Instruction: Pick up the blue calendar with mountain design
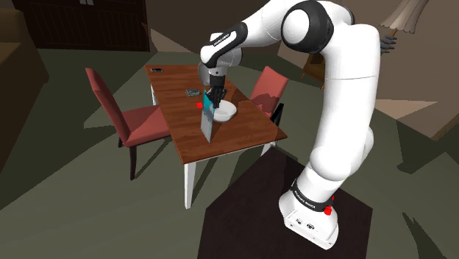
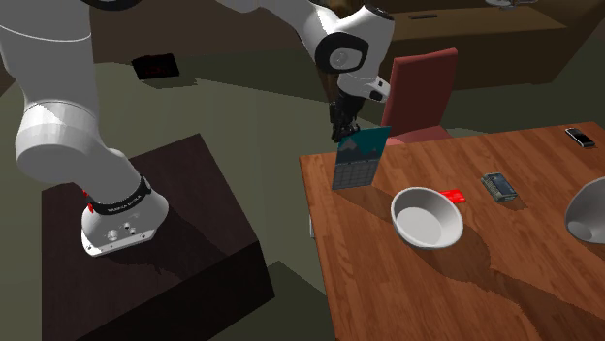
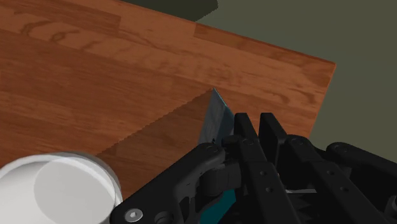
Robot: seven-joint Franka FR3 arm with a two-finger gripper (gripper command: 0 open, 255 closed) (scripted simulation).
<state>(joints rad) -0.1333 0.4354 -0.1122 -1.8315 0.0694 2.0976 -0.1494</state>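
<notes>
The blue-green calendar (image 1: 208, 122) with a mountain picture is upright near the wooden table's (image 1: 239, 140) edge closest to the stand. My black gripper (image 1: 215, 96) comes down from above and is at its top edge. In the second exterior view the calendar (image 2: 360, 157) tilts slightly under the gripper (image 2: 342, 132), its lower edge on the table (image 2: 407, 291). In the wrist view the calendar (image 3: 214, 118) shows edge-on to the left of the fingers (image 3: 245, 130) of the gripper (image 3: 257, 127), casting a shadow on the wood.
A white bowl (image 2: 427, 216) sits close beside the calendar, with a red card (image 2: 452, 195) and a small grey box (image 2: 498, 186) beyond it. A phone (image 2: 580, 137) and a grey upturned bowl (image 2: 587, 208) lie farther off. Red chairs (image 1: 121, 114) (image 1: 268, 88) flank the table.
</notes>
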